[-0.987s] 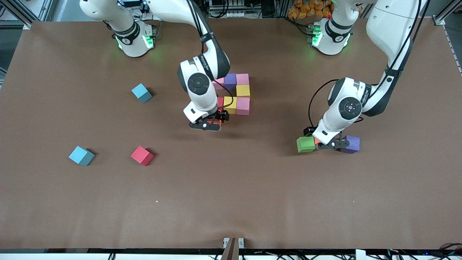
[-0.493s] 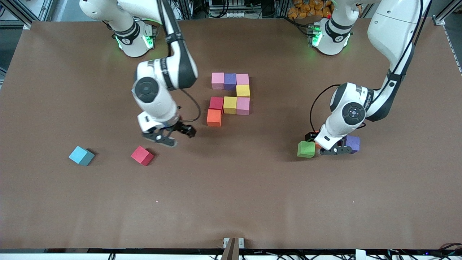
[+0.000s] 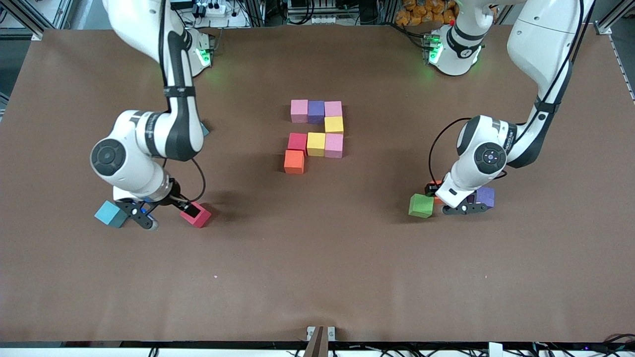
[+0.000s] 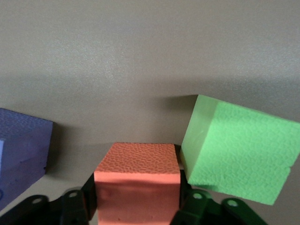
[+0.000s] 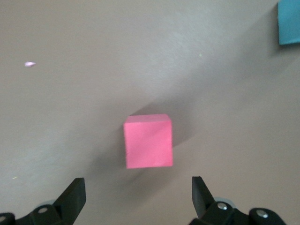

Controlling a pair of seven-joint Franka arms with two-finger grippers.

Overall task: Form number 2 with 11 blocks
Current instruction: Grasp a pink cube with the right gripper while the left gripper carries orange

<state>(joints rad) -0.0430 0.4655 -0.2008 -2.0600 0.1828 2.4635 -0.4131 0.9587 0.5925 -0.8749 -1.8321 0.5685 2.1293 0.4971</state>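
Fetching blocks: left pincer closing on orange cube between green cube and purple cube; next, lift. Right pincer, wide open and empty, over red cube; next, descend. Unfinished number 2 mid-worktop.

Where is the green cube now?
In the front view the green cube sits toward the left arm's end of the table, beside the left end effector.
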